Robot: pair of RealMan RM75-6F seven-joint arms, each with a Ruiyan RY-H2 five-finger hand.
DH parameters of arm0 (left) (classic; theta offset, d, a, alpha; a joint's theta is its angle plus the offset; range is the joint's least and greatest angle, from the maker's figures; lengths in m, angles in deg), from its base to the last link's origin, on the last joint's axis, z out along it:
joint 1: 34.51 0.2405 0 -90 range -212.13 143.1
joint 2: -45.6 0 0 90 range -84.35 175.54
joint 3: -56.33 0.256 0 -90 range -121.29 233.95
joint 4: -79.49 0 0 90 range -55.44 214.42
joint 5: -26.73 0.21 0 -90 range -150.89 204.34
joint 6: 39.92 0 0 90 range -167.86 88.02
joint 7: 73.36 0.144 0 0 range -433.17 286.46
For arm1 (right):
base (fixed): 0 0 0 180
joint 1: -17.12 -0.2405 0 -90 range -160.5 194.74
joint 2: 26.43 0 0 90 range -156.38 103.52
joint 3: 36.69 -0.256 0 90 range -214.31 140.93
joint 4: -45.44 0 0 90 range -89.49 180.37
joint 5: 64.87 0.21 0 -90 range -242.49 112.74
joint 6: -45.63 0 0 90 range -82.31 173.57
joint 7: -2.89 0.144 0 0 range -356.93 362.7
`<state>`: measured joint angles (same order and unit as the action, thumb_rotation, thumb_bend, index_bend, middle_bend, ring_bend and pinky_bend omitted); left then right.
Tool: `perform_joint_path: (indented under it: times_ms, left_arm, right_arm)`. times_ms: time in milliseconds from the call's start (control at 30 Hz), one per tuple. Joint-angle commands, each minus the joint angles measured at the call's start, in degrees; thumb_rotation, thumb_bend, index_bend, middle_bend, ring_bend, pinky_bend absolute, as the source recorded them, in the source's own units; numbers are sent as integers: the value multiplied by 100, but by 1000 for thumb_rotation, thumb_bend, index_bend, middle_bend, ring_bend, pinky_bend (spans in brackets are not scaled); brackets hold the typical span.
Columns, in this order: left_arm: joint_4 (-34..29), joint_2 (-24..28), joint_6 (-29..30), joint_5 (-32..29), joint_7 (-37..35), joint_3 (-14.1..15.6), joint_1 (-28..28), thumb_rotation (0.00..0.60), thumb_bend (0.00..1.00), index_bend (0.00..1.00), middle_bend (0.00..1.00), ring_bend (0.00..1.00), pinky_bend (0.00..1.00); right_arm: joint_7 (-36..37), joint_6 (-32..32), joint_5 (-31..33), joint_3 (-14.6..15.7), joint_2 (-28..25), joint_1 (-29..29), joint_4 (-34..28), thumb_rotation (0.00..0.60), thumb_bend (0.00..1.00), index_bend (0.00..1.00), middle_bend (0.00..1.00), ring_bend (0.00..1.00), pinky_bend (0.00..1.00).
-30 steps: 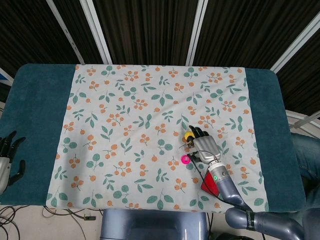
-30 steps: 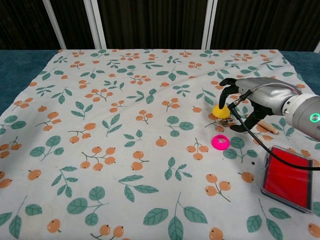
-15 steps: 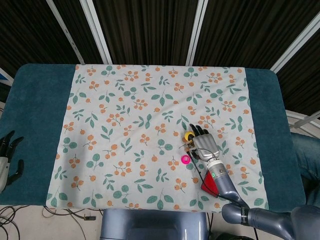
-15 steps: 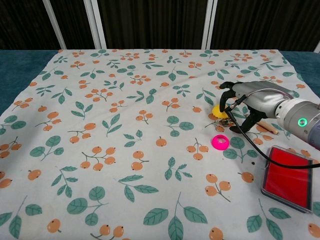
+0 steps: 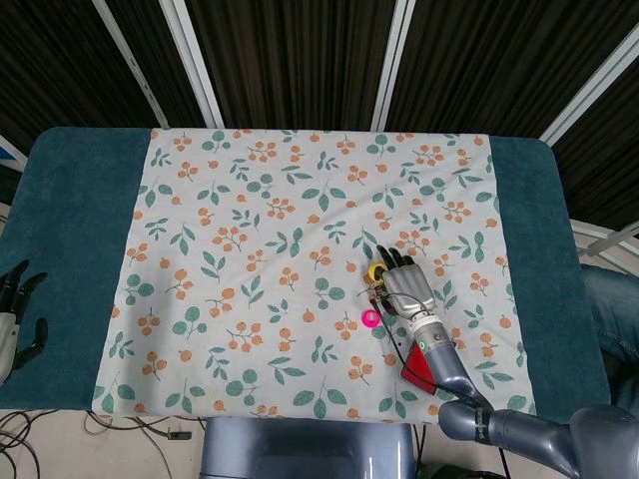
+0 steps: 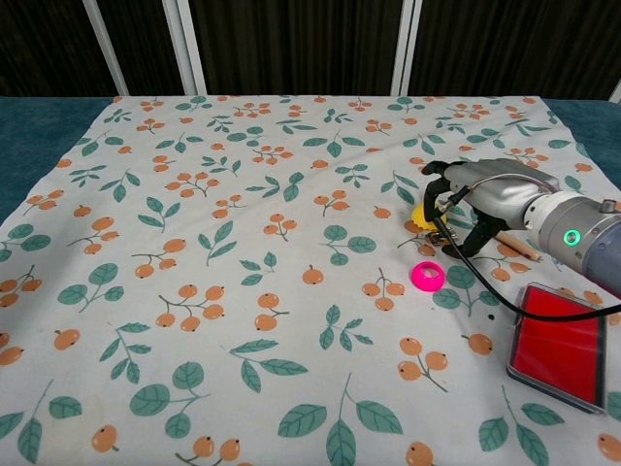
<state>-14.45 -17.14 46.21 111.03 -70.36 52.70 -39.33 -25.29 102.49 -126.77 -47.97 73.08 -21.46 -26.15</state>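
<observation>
Right hand (image 6: 482, 194) fingers curled over yellow piece (image 6: 423, 214), whether gripping unclear; pink ring (image 6: 426, 276) just nearer robot; left hand (image 5: 14, 309) far off.

Silver right hand (image 6: 485, 194), black fingers

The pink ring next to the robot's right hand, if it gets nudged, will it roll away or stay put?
The pink ring lies flat on the patterned cloth, so a nudge would more likely slide it than roll it. It looks small and plastic, probably very light, so it may skid or flip easily. The soft cloth should damp sliding somewhat. The right hand sits close behind it.
</observation>
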Motion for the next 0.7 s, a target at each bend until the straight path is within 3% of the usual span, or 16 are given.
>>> perform_joint_path:
  times_ms: [33, 700]
  left_arm:
    - [-3, 0, -2, 0, 6, 0, -1, 600, 537, 140, 0, 59, 59]
    - [-4, 2, -2, -3, 5, -1, -2, 600, 537, 140, 0, 59, 59]
  right_arm:
    - [-27, -17, 24, -1, 21, -22, 56, 600, 355, 414, 78, 107, 226]
    - [31, -157, 92, 109, -52, -27, 101, 600, 399, 474, 77, 107, 226]
